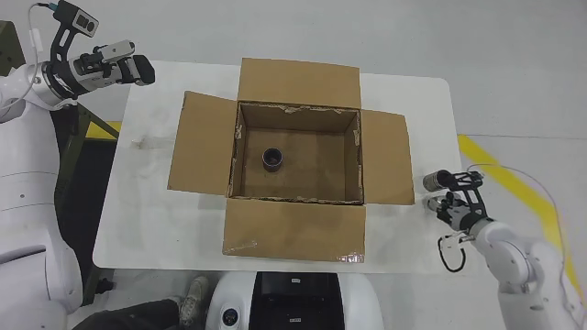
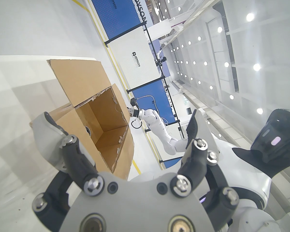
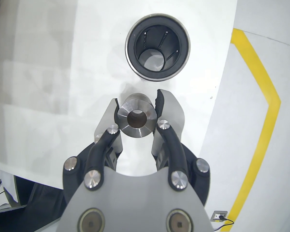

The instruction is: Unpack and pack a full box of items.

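Jaws — left gripper (image 1: 139, 69) spread wide, empty, off table (image 1: 138, 220) far-left corner; right gripper (image 3: 137, 102) clamped on steel sleeve (image 3: 147, 114). Cardboard box (image 1: 293, 229) mid-table, flaps open. Black-lined cylinder (image 3: 157, 49) upright near right edge, sleeve just beside — perhaps on tabletop. One dark ring (image 1: 273, 158) in box. Packing, under way; next: lift sleeve.

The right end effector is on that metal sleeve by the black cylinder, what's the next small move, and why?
Probably keep the right end effector closed and lift the sleeve: it seems to stand on the table beside the black cylinder, outside the box, which already holds one item.
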